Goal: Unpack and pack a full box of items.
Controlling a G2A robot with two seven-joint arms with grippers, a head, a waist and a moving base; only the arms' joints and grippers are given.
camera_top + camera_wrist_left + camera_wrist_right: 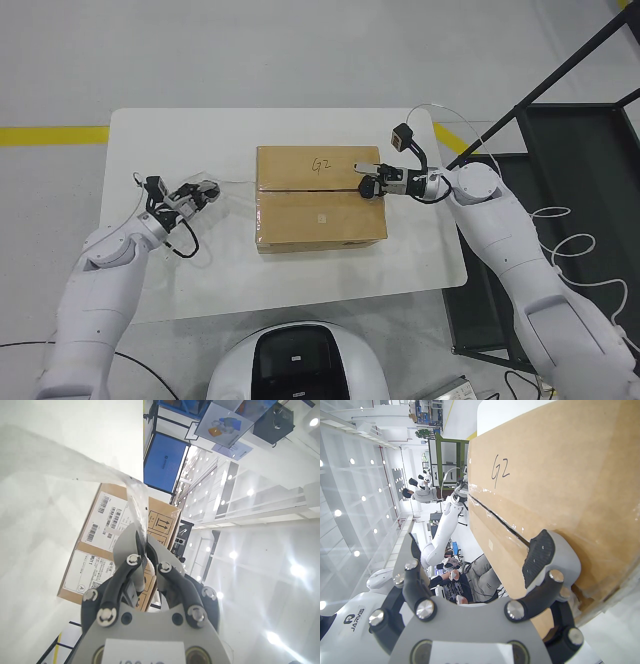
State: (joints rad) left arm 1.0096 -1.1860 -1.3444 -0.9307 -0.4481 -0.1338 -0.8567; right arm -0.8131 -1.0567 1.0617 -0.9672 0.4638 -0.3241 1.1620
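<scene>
The left gripper (142,541), low in the middle of its wrist view, has its jaws pressed together on a strip of clear tape (135,500), which runs from the fingers toward the upper left. This tape is thin, limp and sticky, so I judge it will cling to the pads and curl on itself. The right gripper (476,547) has its jaws spread wide. One pad (537,555) lies on the top of the cardboard box (320,200), just at the end of the seam (495,517), and the other pad is in the air above the box. The box stands in the centre of the top view, on the white table (160,140), with both flaps down. The cardboard is stiff, but the flaps should bend. A full box is probably heavy, so the free flap edge at the seam seems the better hold. The table looks smooth, so the box may slide if pushed. Farther off, a dark rack (580,150) stands at the right edge and a yellow floor line (50,135) at the left edge.
</scene>
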